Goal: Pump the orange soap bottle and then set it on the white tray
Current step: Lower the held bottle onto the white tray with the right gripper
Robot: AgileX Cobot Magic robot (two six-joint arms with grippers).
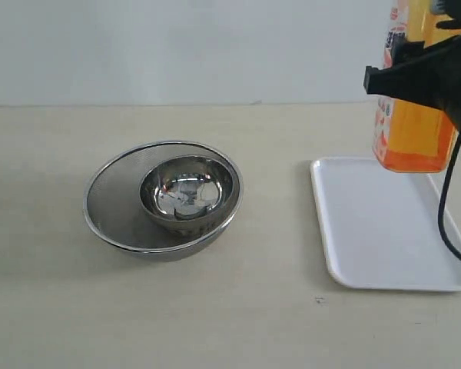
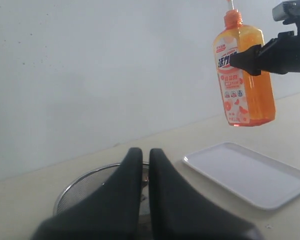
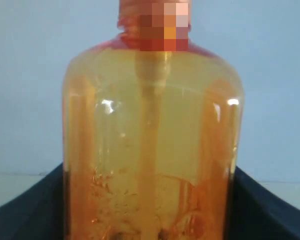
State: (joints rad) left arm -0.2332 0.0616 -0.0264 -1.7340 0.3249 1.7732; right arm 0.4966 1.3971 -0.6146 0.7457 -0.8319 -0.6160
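The orange soap bottle (image 1: 415, 131) hangs upright in the air over the far end of the white tray (image 1: 384, 231), its base clear of the tray. My right gripper (image 1: 415, 71) is shut on the bottle's body, one black finger on each side. In the right wrist view the bottle (image 3: 150, 150) fills the frame between the right gripper's (image 3: 150, 215) fingers. The left wrist view shows the bottle (image 2: 245, 85) held by the right gripper (image 2: 260, 57) above the tray (image 2: 250, 172); the pump head is cut off at the frame's top. My left gripper (image 2: 145, 152) is shut and holds nothing.
A steel mesh bowl (image 1: 115, 207) with a smaller shiny steel bowl (image 1: 188, 192) inside it stands on the beige table, left of the tray. The mesh bowl (image 2: 80, 187) lies ahead of the left gripper. A black cable (image 1: 446, 207) hangs from the right arm over the tray.
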